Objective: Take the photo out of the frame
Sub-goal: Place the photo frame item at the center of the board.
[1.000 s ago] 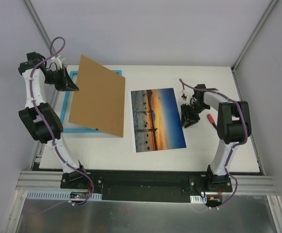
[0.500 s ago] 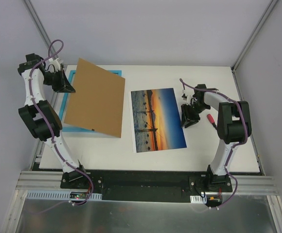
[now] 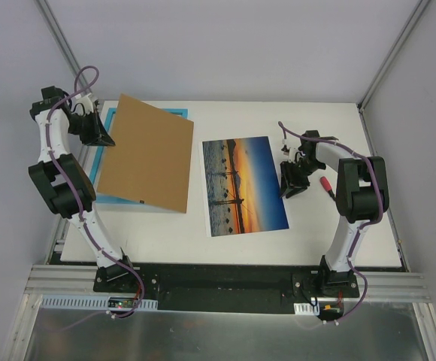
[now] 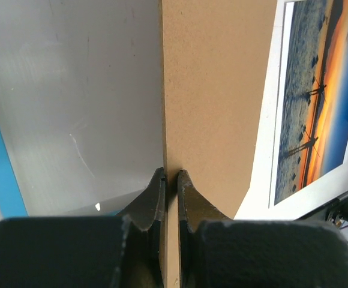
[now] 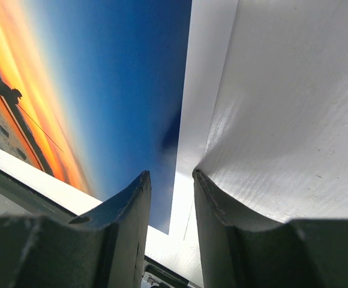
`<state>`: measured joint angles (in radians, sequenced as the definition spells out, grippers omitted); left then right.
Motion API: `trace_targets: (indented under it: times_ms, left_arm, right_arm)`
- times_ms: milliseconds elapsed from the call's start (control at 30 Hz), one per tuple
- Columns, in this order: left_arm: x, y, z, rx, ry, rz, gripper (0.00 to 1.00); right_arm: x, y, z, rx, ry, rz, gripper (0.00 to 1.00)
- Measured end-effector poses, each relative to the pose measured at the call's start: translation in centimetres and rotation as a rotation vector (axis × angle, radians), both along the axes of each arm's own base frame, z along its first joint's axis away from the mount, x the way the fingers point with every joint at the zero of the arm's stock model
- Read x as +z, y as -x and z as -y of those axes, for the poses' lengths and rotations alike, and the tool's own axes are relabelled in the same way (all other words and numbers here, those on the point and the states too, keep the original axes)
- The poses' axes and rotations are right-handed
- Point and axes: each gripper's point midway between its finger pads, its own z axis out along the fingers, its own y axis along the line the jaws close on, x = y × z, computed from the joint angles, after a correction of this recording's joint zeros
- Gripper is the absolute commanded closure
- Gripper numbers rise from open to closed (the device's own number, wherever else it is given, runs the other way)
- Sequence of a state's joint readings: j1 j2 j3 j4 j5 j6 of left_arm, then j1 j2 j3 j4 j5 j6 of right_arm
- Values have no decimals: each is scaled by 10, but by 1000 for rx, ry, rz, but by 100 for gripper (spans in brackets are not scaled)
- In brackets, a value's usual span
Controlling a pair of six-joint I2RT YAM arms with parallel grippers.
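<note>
Top external view is showing me both arm bases at the near edge of the table [image 3: 338, 128], and I am working outward from there. Just beyond the bases, the photo [image 3: 244, 186] is lying flat and face up on the white surface, out of the frame [image 3: 120, 200] and just to the right of it. The right gripper [image 3: 293, 183] is hovering over the photo's right edge, and the right wrist camera is showing its fingers [image 5: 126, 204] standing partly apart with nothing between them. Under them the photo's white border is meeting the bare table; I cannot tell whether the tips are touching down. A red-handled screwdriver [image 3: 326, 183] is lying just right of that gripper. On the left side, the turquoise frame is resting on the table, mostly covered by the brown backing board [image 3: 146, 154]. The left gripper [image 3: 105, 135] is pinching that board by its left edge, jaws closed tight on the thin panel, as the left wrist camera is making plain. The board is sitting tilted over the frame, its left edge raised. Beneath it, the frame's clear pane [image 4: 72, 108] and blue border are showing.
</note>
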<state>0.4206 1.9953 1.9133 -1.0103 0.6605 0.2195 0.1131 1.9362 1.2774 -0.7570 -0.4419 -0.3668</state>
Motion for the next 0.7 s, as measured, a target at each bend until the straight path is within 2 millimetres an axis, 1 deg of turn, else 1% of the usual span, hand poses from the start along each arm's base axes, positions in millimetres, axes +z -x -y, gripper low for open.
trace_targets:
  times_ms: [300,700]
  left_arm:
    - [-19,0,-8,34,-33,-31,100]
    - [-41,1,-23,93,-111,-75,100]
  right_arm:
    - [0,0,0,0,-3,0,62]
    - [0,0,-1,-1,-5,-1,61]
